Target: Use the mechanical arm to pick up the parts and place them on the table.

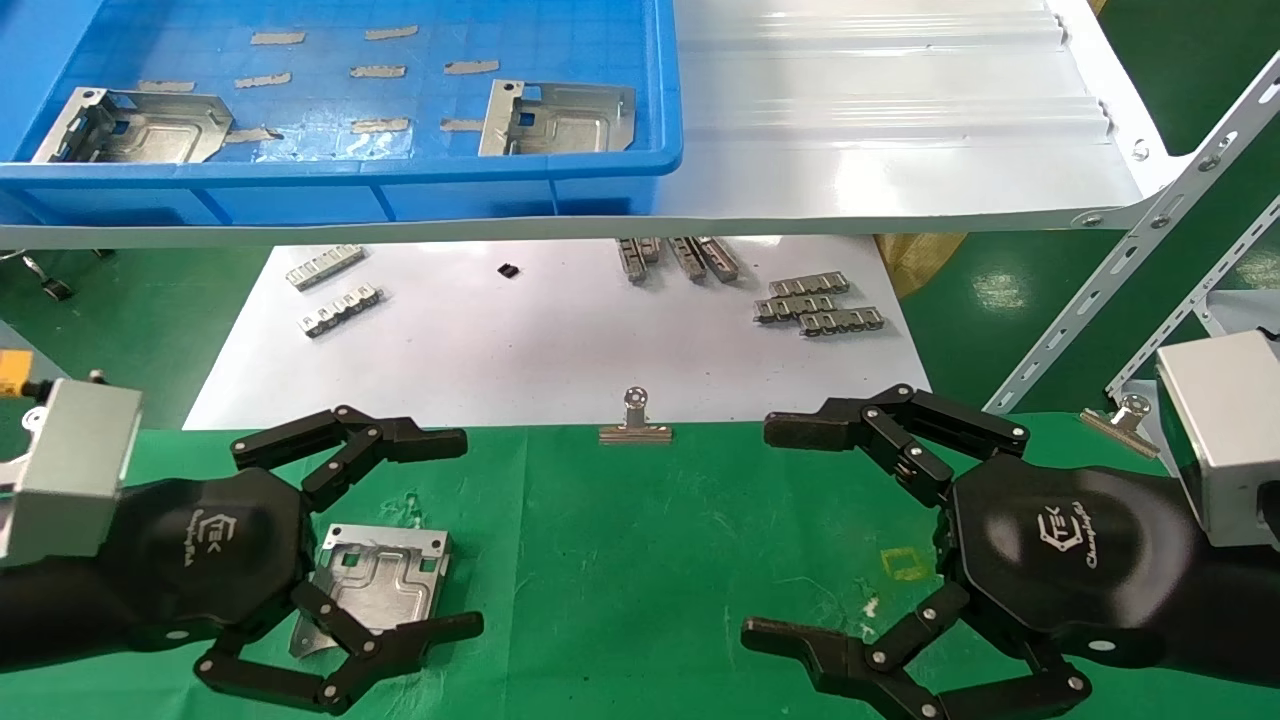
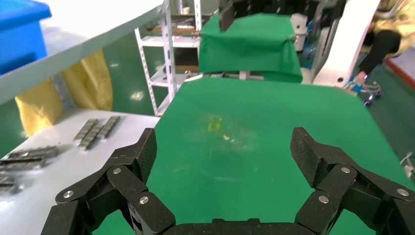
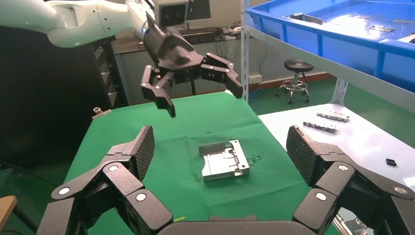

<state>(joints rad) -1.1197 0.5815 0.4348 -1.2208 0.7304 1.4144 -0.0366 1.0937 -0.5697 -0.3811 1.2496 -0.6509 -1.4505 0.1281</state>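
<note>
Both tools, left tool (image 1: 400, 535) and right tool (image 1: 850, 535), hover spread wide and empty over the bench (image 1: 650, 560); the stamped part (image 1: 385, 570) under the left looks thin, stiff, light and slippery, best pinched across its bent-up flanges.

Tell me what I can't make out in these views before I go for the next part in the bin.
- Part on the table: head view, near-right corner hidden under the left end effector.
- Left part in the blue bin: head view, lower edge hidden by the bin wall.
- Right part in the bin: same wall hides its lower edge.
- Small black item on the white sheet: too small to identify.
- Right end effector: lower fingers cut off by the head view's bottom edge.
</note>
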